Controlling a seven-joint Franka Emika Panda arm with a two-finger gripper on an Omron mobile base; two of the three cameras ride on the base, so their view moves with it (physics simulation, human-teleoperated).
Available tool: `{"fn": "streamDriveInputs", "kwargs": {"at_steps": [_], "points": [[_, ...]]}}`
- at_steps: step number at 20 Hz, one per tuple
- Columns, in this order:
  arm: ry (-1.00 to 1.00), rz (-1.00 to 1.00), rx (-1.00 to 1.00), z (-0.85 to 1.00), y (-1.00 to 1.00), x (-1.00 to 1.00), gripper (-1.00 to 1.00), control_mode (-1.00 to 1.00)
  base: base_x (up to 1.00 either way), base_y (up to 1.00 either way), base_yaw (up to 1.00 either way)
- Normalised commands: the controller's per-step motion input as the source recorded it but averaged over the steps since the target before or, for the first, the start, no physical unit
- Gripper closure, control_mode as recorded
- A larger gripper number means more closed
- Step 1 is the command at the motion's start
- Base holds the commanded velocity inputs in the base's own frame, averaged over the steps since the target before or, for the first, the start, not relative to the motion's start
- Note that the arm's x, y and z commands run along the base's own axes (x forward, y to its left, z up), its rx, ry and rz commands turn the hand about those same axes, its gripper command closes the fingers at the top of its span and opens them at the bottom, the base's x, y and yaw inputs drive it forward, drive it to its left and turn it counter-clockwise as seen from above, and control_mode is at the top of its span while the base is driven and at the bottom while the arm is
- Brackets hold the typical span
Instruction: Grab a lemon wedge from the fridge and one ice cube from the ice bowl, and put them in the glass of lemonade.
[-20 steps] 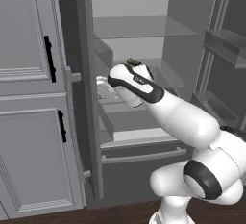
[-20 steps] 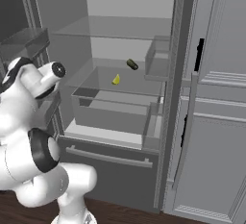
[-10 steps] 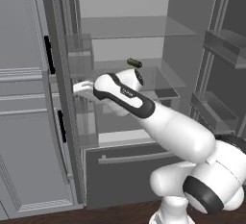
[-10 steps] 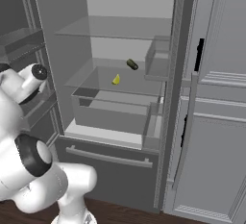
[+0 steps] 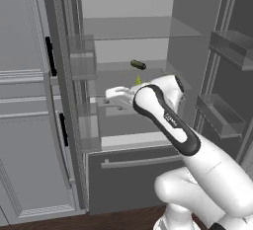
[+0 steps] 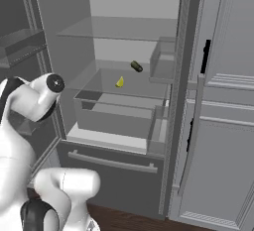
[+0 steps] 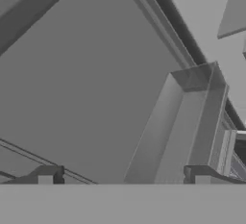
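The fridge (image 5: 123, 51) stands open, with pale walls and clear glass shelves inside, between light grey cabinets (image 6: 223, 126). A clear drawer (image 6: 116, 111) sits below the middle shelf. The white arm (image 5: 168, 120) is outside, in front of the fridge. The hand (image 7: 124, 175) has its two fingers wide apart and holds nothing. The dark green item (image 6: 136, 66) lies at the back of the shelf. The lemon wedge (image 6: 120, 82) rests near it, probably well apart from the hand.
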Motion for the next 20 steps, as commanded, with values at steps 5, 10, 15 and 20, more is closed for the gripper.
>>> {"fn": "streamDriveInputs", "kwargs": {"at_steps": [5,10,15,20], "points": [[0.17,-0.11,-0.07,0.65,-1.00,-0.22,-1.00,-1.00,0.00,0.00,0.00],[0.25,-0.22,-0.31,0.45,-0.99,-0.13,-1.00,-1.00,0.00,0.00,0.00],[0.12,-0.32,-0.39,0.07,-0.84,-0.46,-1.00,-1.00,0.00,0.00,0.00],[-0.04,-0.38,-0.34,-0.15,-0.44,-0.99,-1.00,-1.00,0.00,0.00,0.00]]}}
